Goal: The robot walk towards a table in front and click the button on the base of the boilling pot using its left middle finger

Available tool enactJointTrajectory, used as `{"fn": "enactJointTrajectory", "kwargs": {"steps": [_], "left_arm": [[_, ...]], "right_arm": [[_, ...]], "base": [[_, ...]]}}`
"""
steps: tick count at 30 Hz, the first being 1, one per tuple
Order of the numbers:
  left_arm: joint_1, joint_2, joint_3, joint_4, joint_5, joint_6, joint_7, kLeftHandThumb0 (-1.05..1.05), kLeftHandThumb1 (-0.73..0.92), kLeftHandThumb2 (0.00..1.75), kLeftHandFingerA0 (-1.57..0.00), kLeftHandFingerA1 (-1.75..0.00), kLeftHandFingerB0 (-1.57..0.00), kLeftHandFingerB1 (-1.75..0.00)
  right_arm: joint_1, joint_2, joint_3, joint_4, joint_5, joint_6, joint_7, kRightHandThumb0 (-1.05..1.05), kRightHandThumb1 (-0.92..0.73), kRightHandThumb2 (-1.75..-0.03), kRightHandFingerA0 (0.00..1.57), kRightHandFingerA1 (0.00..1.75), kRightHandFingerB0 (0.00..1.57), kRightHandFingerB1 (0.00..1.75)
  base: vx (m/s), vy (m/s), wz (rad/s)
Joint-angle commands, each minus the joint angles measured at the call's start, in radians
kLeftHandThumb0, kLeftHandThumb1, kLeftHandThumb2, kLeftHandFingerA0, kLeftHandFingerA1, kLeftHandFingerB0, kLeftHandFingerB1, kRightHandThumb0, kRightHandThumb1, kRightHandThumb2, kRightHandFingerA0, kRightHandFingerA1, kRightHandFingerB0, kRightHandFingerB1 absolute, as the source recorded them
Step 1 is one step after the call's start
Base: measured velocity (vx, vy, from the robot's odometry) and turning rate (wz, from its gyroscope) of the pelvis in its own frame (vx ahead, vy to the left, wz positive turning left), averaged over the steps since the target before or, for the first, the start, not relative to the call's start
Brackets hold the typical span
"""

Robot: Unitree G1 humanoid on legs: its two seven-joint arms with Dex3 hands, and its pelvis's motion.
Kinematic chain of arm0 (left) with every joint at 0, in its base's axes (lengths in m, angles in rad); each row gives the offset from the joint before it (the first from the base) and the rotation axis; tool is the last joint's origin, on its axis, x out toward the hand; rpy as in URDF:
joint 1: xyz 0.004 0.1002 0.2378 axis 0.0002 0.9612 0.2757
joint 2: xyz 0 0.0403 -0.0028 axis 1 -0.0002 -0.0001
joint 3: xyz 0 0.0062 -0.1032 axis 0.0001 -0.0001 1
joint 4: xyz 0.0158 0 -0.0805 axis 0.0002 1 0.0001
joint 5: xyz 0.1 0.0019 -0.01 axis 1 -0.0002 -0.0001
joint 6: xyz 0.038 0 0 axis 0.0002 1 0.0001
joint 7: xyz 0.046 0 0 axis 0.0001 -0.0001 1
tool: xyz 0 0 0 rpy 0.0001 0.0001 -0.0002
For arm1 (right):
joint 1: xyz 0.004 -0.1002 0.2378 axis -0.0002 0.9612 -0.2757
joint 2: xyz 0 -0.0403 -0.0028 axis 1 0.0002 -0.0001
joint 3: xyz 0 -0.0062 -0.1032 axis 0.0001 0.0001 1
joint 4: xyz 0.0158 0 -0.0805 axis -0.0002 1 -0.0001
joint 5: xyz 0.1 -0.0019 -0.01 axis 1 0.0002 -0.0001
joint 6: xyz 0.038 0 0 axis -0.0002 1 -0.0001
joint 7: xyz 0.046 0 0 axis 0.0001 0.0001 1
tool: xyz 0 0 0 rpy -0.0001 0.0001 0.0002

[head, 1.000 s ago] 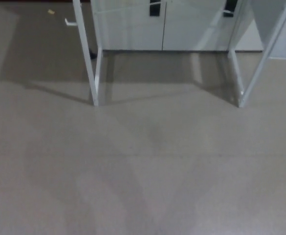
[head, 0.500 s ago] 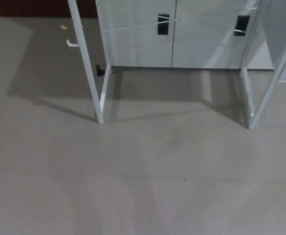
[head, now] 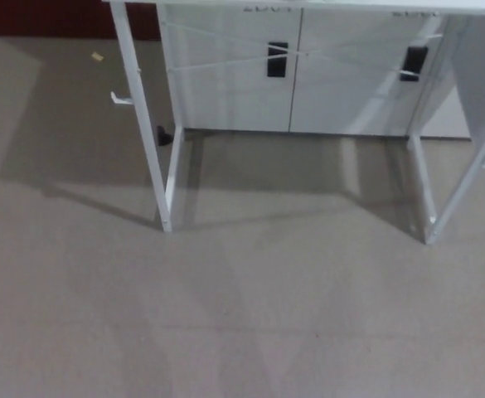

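Looking down over bare grey floor [head: 250, 323] in the near part of the head view, crossed only by soft shadows. Further on, two white table legs [head: 169, 178] planted on the floor at left, with a matching pair at right [head: 429, 186], framing an open bay beneath the table. Just a thin strip of the white tabletop [head: 375, 4] showing along the top edge of the view; its upper surface out of sight. Behind the legs, a white cabinet [head: 292, 83] with two dark handles [head: 277, 60], and beyond it, at the far left, a dark red wall base [head: 51, 16] and a small yellowish scrap [head: 97, 56] on the floor.

No boiling pot, base or button visible anywhere; presumably up on the tabletop, above the frame, though impossible to confirm from here. Neither left nor right hand in view, so no telling whether fingers are spread or pressed together.

Judging by the stretch of floor short of the legs: approach under way but not finished. Left to do, by this reckoning: closing the gap, bringing the pot into view, raising the left hand, pressing the button with its middle finger.
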Motion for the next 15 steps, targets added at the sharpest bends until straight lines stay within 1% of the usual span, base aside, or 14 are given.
{"fn": "enactJointTrajectory", "kwargs": {"steps": [1,2,3,7,8,9,10,11,15], "left_arm": [[0.003,0.01,-0.003,0.006,0.008,-0.001,-0.008,-0.37,0.49,0.66,-0.29,-0.42,-0.17,-0.36],[0.0,0.015,-0.013,0.004,0.021,-0.006,0.004,-0.39,0.49,0.67,-0.31,-0.43,-0.17,-0.36],[-0.003,0.016,-0.013,0.004,0.019,-0.008,0.003,-0.36,0.49,0.65,-0.31,-0.43,-0.17,-0.36],[-0.006,0.011,0.0,0.009,0.002,0.005,-0.01,-0.36,0.49,0.65,-0.3,-0.42,-0.17,-0.36],[-0.003,0.01,0.0,0.005,0.002,0.001,-0.007,-0.3,0.57,0.57,-0.36,-0.38,-0.2,-0.3],[-0.01,0.009,0.0,0.01,0.003,0.002,-0.006,-0.36,0.49,0.65,-0.31,-0.42,-0.19,-0.36],[-0.011,0.009,0.002,0.01,0.0,-0.001,-0.011,-0.36,0.49,0.65,-0.31,-0.42,-0.18,-0.36],[-0.013,0.009,-0.001,0.009,0.004,0.001,-0.01,-0.38,0.49,0.66,-0.31,-0.42,-0.17,-0.36],[-0.032,0.009,-0.009,0.02,0.014,0.006,-0.001,-0.37,0.5,0.65,-0.31,-0.42,-0.17,-0.36]], "right_arm": [[0.002,-0.007,-0.009,0.011,0.009,0.021,0.005,-0.41,-0.48,-0.77,0.62,0.62,0.34,0.5],[-0.003,-0.008,-0.004,0.014,0.003,0.02,0.003,-0.44,-0.48,-0.78,0.64,0.65,0.33,0.5],[-0.008,-0.008,-0.003,0.017,0.0,0.023,0.0,-0.44,-0.48,-0.78,0.6,0.62,0.34,0.5],[-0.009,-0.01,0.003,0.019,-0.007,0.032,-0.009,-0.45,-0.48,-0.79,0.63,0.64,0.34,0.5],[-0.006,-0.01,0.004,0.019,-0.007,0.022,-0.01,-0.45,-0.47,-0.79,0.63,0.64,0.35,0.51],[-0.01,-0.009,0.001,0.019,-0.004,0.021,-0.007,-0.44,-0.47,-0.79,0.63,0.64,0.34,0.51],[-0.011,-0.009,0.003,0.017,-0.007,0.022,-0.008,-0.37,-0.61,-0.58,0.71,0.55,0.39,0.4],[-0.013,-0.01,0.004,0.015,-0.008,0.024,-0.008,-0.45,-0.48,-0.78,0.65,0.65,0.32,0.5],[-0.034,-0.01,-0.001,0.021,-0.001,0.032,-0.005,-0.44,-0.48,-0.78,0.65,0.64,0.33,0.5]], "base": [[0.16,-0.006,0.14],[0.17,-0.032,0.15],[0.2,-0.062,0.13],[0.16,-0.154,0.09],[0.14,-0.25,0.1],[0.22,-0.237,0.23],[0.28,-0.303,-0.24],[0.28,-0.256,0.59],[0.12,-0.188,0.0]]}}
